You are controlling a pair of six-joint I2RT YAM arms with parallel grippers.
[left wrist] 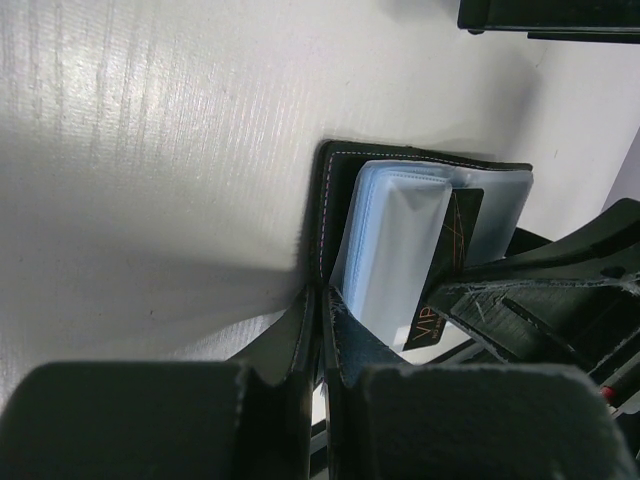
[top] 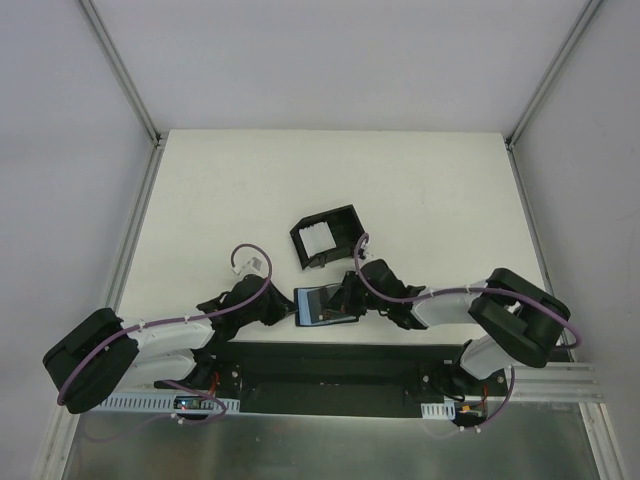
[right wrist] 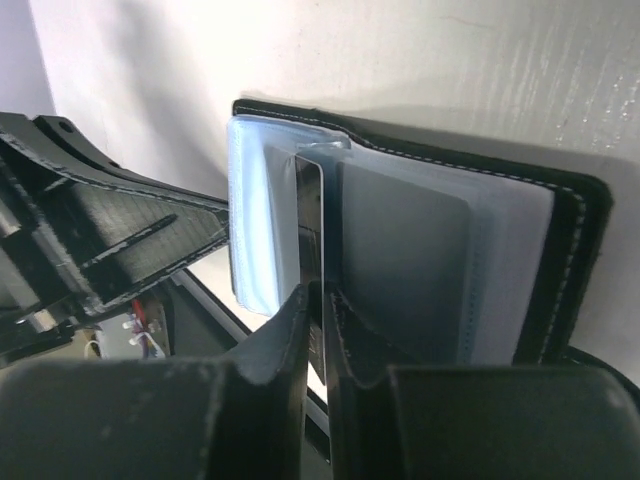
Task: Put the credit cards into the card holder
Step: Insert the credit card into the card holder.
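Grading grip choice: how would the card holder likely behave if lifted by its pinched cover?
The card holder probably flops: soft stitched cover, loose clear sleeves. Likely light, being thin. The left gripper pinches one flap only, so it may sag.

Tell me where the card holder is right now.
In the top view the card holder lies open near the front edge of the table, between the left gripper and right gripper, just nearer than the black box.

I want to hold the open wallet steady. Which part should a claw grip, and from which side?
Grip the wallet by the outer edge of its left cover, coming in low from the left. That edge is a thin flap clear of the sleeves, so it should pinch well; the left claw pinches it there.
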